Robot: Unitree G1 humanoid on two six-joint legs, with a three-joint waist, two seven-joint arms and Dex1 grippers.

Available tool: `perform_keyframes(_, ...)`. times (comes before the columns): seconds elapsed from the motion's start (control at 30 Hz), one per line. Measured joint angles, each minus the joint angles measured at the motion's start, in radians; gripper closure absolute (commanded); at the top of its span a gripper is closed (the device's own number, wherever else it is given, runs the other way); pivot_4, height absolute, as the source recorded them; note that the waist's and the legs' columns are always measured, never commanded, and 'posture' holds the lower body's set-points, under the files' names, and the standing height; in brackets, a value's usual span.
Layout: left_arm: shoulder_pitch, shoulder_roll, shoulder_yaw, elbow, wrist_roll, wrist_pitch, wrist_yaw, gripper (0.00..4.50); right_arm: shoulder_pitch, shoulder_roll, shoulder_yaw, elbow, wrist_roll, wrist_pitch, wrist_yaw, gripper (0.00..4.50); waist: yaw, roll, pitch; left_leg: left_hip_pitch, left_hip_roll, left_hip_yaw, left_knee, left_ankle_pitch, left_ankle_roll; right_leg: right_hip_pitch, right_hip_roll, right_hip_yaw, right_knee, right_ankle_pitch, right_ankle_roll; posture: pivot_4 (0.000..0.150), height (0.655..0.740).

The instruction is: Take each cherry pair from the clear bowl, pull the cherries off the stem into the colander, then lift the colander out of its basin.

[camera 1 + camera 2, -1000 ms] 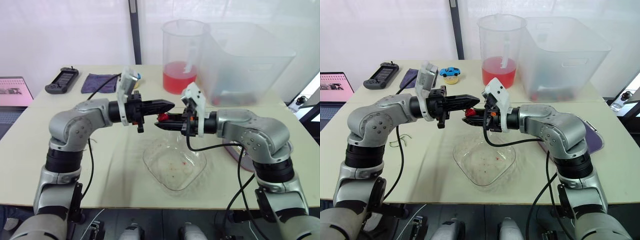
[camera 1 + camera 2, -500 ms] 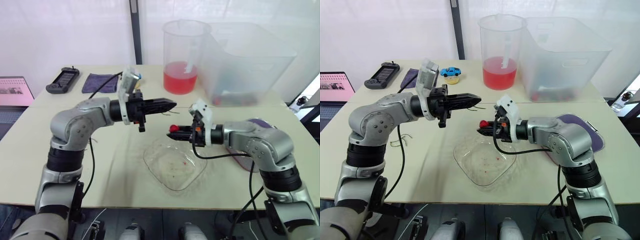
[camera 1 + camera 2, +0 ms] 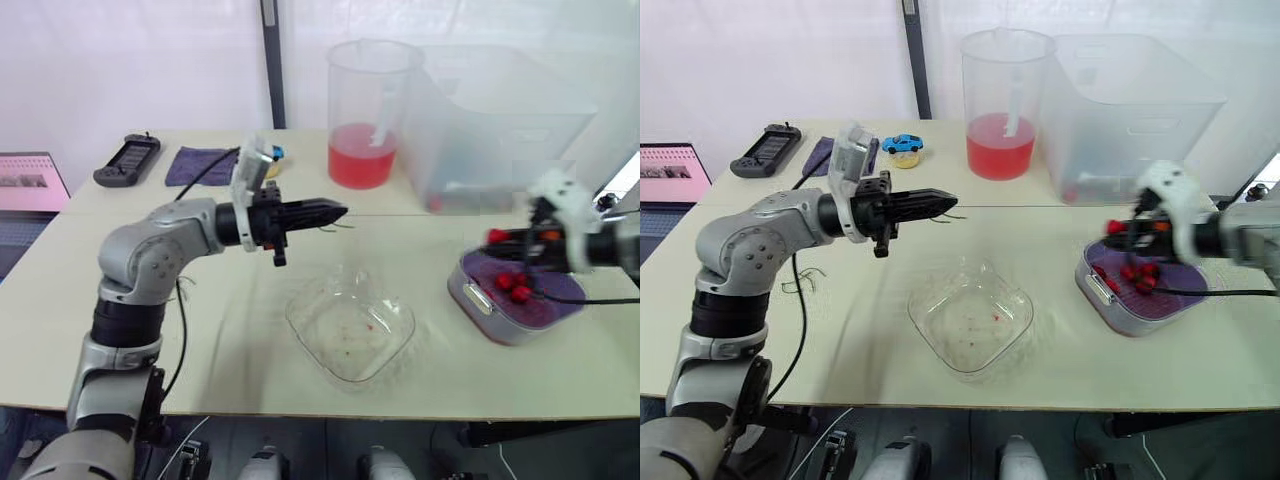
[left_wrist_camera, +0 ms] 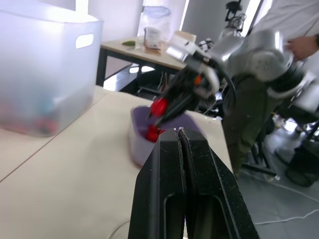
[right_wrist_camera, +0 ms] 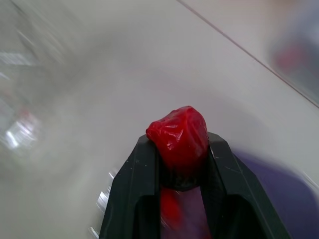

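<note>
Right tool (image 3: 497, 238) grips a cherry (image 5: 178, 134) over the colander (image 3: 1120, 318) edge; left tool (image 3: 343, 210) closed.

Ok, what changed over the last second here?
The right gripper, its fingers shut on a cherry, swung away from the left gripper and out to the robot's right. It now hangs over the purple colander, where other cherries lie. The left gripper stayed above the table behind the clear bowl, fingers shut on the stem. The bowl has not moved.
</note>
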Motion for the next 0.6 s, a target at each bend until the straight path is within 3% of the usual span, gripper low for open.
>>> perform_keyframes(0.17, 0.002, 0.033, 0.0, 0.029, 0.029, -0.029, -0.013, 4.5, 0.075, -0.02, 0.064, 0.082, -0.085, -0.114, 0.102, 3.68, -0.018, 0.0, 0.0, 0.0, 0.001, 0.0, 0.0, 0.0, 0.0, 0.0, 0.0, 0.0, 0.0, 0.0, 0.0, 0.15, 0.7337)
perform_keyframes(0.3, 0.01, 0.037, 0.0, 0.026, 0.032, -0.03, -0.016, 4.5, 0.097, 0.005, 0.066, 0.095, -0.09, -0.127, 0.129, 2.3, -0.019, 0.0, 0.0, 0.0, 0.001, -0.001, 0.0, 0.0, 0.0, 0.0, 0.0, 0.001, 0.0, 0.0, 0.0, 0.15, 0.7337)
perform_keyframes(0.43, 0.032, 0.046, 0.004, 0.01, 0.029, -0.024, -0.009, 4.5, 0.089, 0.041, 0.062, 0.147, -0.097, -0.131, 0.136, 0.32, -0.018, 0.0, 0.0, 0.0, 0.0, -0.002, 0.001, 0.0, 0.0, 0.0, 0.0, 0.001, 0.0, 0.0, 0.0, 0.15, 0.7337)
perform_keyframes(0.47, 0.034, 0.047, 0.004, 0.003, 0.027, -0.022, -0.005, 4.5, 0.085, 0.046, 0.062, 0.159, -0.095, -0.131, 0.143, 0.07, -0.017, 0.0, 0.0, 0.0, 0.0, -0.002, 0.001, 0.0, 0.0, 0.0, -0.001, 0.001, 0.0, 0.0, 0.0, 0.15, 0.7337)
perform_keyframes(0.6, 0.051, 0.066, 0.026, -0.022, 0.007, -0.006, 0.007, 4.5, 0.037, 0.041, 0.051, 0.17, -0.079, -0.127, 0.198, 0.07, -0.018, 0.0, 0.0, 0.0, 0.0, -0.003, 0.0, 0.0, -0.001, 0.0, -0.001, 0.001, 0.0, 0.0, 0.0, 0.15, 0.7337)
